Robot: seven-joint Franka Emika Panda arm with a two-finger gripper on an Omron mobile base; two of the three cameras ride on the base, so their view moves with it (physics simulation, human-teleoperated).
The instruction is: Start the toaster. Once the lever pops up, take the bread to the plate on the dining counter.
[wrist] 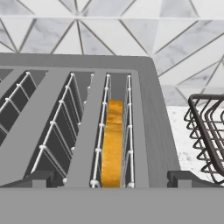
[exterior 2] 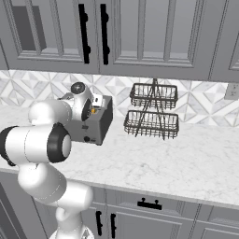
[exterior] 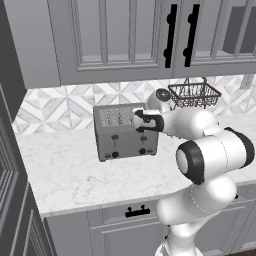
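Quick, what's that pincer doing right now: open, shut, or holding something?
Pincer: open and empty, poised above the toaster, its two tips either side of the slot with the bread.

A boxy grey metal toaster (exterior: 125,132) stands on the marble worktop; an orange-brown crusted bread slice (wrist: 113,144) sits upright, apparently sunk, in its rightmost slot.

The toaster (exterior: 125,131) looks like matt grey metal with thin wire slot guards. The bread (wrist: 113,144) has a rough orange-brown crust. The worktop (exterior: 75,170) is smooth veined marble; the basket (exterior 2: 152,112) is dark wire.
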